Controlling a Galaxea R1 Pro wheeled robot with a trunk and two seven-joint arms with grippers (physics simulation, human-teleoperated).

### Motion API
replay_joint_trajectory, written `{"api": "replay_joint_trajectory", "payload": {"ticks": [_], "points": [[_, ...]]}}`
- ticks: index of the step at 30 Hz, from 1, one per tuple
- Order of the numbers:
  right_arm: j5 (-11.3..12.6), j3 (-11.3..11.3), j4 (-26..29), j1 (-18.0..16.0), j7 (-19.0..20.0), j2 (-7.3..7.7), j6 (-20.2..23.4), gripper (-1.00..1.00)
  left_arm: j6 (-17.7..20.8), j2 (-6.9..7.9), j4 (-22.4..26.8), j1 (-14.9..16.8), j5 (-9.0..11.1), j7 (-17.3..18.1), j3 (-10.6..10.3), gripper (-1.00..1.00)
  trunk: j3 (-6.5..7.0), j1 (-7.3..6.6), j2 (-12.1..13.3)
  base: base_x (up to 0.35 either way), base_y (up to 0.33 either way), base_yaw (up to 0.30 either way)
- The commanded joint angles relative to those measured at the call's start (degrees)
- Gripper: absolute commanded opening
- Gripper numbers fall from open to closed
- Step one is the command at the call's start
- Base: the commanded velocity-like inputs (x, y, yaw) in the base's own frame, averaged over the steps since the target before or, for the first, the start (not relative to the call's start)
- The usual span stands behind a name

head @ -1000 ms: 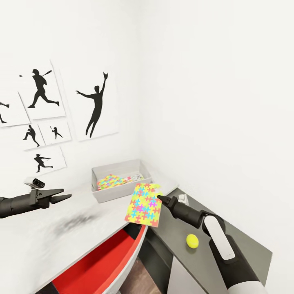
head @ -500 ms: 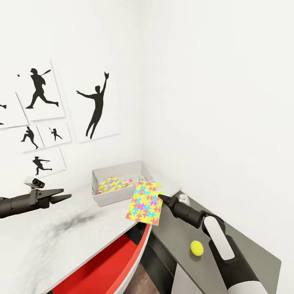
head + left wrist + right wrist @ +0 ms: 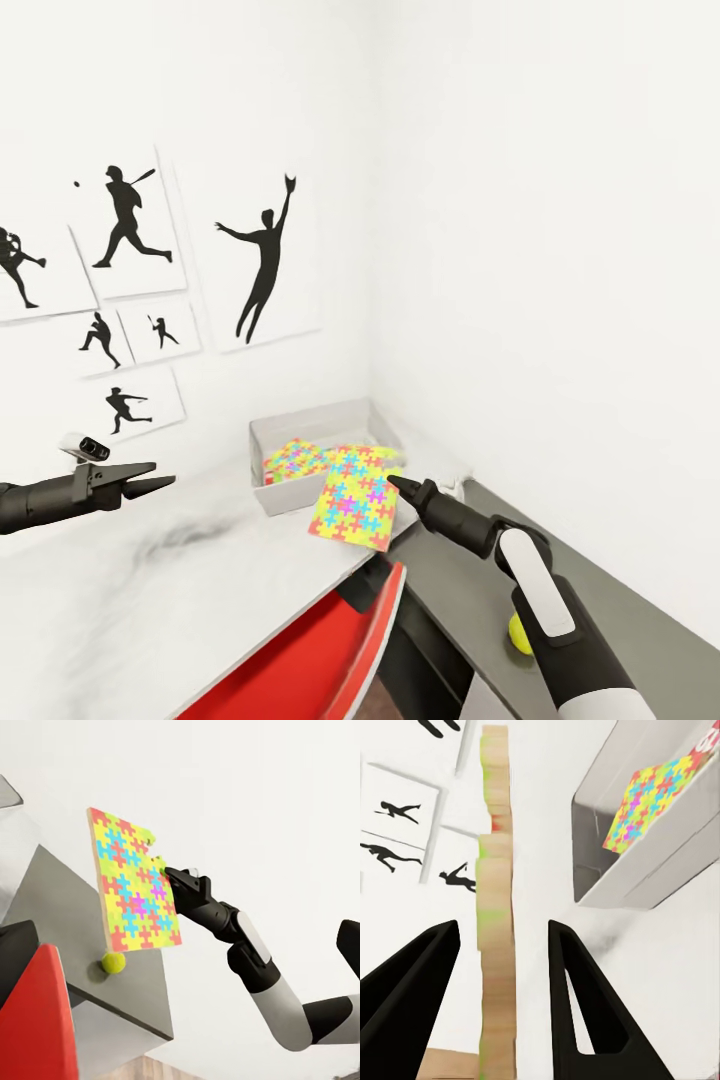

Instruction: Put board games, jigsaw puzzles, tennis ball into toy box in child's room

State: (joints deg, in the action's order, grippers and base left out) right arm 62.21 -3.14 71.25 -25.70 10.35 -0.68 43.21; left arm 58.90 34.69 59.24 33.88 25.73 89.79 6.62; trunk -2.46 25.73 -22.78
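Observation:
My right gripper (image 3: 392, 484) is shut on a jigsaw puzzle (image 3: 354, 502), a flat wooden board covered in yellow, red, blue and pink pieces, held upright in the air just in front of the toy box's (image 3: 262, 437) near right corner. Edge-on, the puzzle (image 3: 496, 907) stands between my right fingers (image 3: 577, 997). The grey toy box (image 3: 607, 877) holds a second jigsaw puzzle (image 3: 656, 799) and a printed box, mostly hidden. The tennis ball (image 3: 114, 961) lies on the dark grey table section (image 3: 90, 930). My left gripper (image 3: 163, 474) hangs open over the pale table (image 3: 150, 590), far left of the box.
Black baseball-player pictures (image 3: 265, 265) hang on the white wall behind the table. A red object (image 3: 310, 670) sits under the table's front edge. A small white thing (image 3: 460, 490) lies on the dark section near my right wrist. The room corner is right behind the toy box.
The whole view has shifted, so the camera moved. My right gripper with the puzzle now stands closer to the toy box, overlapping its corner. The left arm has kept its pose.

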Motion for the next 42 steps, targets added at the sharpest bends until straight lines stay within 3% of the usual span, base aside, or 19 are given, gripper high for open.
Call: {"api": "replay_joint_trajectory", "payload": {"ticks": [1,22,32,42], "points": [[-0.17,0.07,0.01,-0.06,0.27,-0.03,0.23,-1.0,0.61,0.02,0.0,0.04,0.02,0.21,-0.03,1.0,-0.13,0.06,-0.13,0.14,0.072,0.198],[-0.16,0.07,0.03,-0.06,0.47,-0.02,0.26,-1.0,0.61,0.0,0.0,0.04,0.02,0.21,0.07,1.0,-0.13,0.06,-0.13,0.087,-0.012,0.017],[-0.16,0.06,0.04,-0.06,0.34,-0.03,0.29,-1.0,0.61,-0.06,0.0,0.04,0.02,0.21,-0.03,1.0,-0.13,0.06,-0.13,0.069,-0.005,0.207],[-0.16,0.14,0.03,-0.06,0.59,0.06,0.3,-1.0,0.56,-0.06,0.0,0.04,0.02,0.21,-0.03,1.0,-0.13,0.06,-0.13,0.098,-0.068,0.035]]}}
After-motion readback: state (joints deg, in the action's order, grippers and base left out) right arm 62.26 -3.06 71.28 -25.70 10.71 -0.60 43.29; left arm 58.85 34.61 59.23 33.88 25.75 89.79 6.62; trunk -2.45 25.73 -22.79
